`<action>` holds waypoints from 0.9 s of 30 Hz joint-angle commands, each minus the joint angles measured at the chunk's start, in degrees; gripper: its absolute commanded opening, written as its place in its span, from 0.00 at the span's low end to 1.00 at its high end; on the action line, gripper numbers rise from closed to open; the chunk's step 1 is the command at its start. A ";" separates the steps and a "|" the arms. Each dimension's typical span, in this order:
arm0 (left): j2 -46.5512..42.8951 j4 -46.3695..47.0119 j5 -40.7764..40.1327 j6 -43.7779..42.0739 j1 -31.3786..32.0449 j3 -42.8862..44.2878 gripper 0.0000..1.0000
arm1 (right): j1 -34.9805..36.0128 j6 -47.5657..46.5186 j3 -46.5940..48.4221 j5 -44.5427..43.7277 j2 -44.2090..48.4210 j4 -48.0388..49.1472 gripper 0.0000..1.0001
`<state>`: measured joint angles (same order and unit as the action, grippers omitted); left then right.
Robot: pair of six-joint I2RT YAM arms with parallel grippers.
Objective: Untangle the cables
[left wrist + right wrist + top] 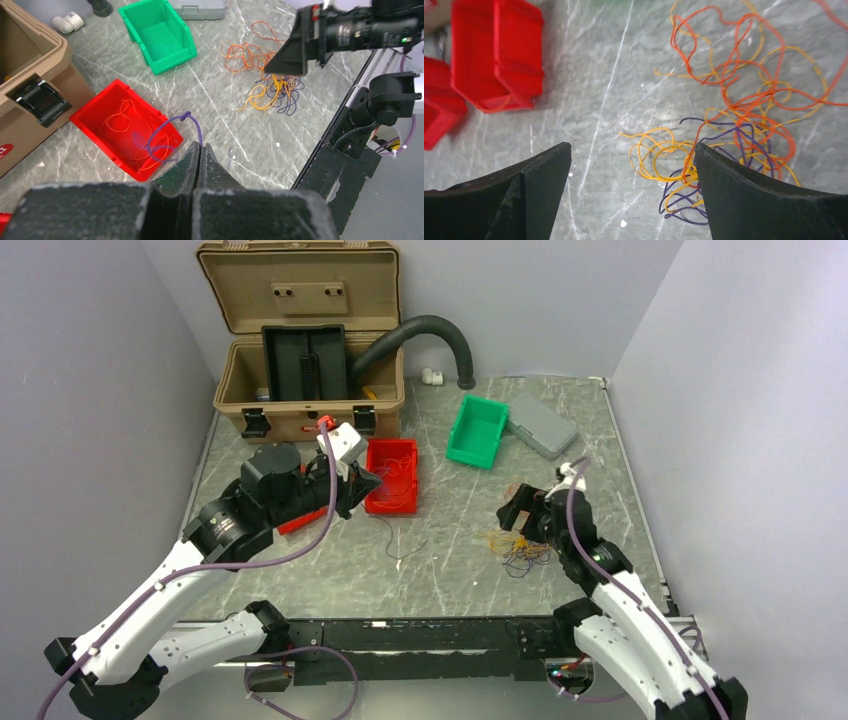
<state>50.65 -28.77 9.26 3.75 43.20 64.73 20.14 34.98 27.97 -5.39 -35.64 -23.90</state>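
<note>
My left gripper (200, 152) has its fingers pressed together on one purple cable (186, 116). The cable rises from the tips, curls over, and hangs in the air in front of the red bin (95, 100), where thin orange cables (120, 122) lie looped. My right gripper (633, 150) has its fingers spread wide and grips nothing, hanging low over the marble table (589, 90). The tangle of cables (744, 115), orange, yellow and purple, lies on the table partly between the fingers and partly beyond one of them. A green bin (157, 35) sits farther back.
</note>
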 commanded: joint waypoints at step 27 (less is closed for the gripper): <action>1.90 -3.35 -43.58 -0.80 -16.72 8.17 0.00 | 12.95 1.32 7.67 -18.22 -17.61 2.15 1.00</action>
<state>51.59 -36.82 -27.86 5.23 27.88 69.71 33.04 38.09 31.99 -21.34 -54.24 -21.87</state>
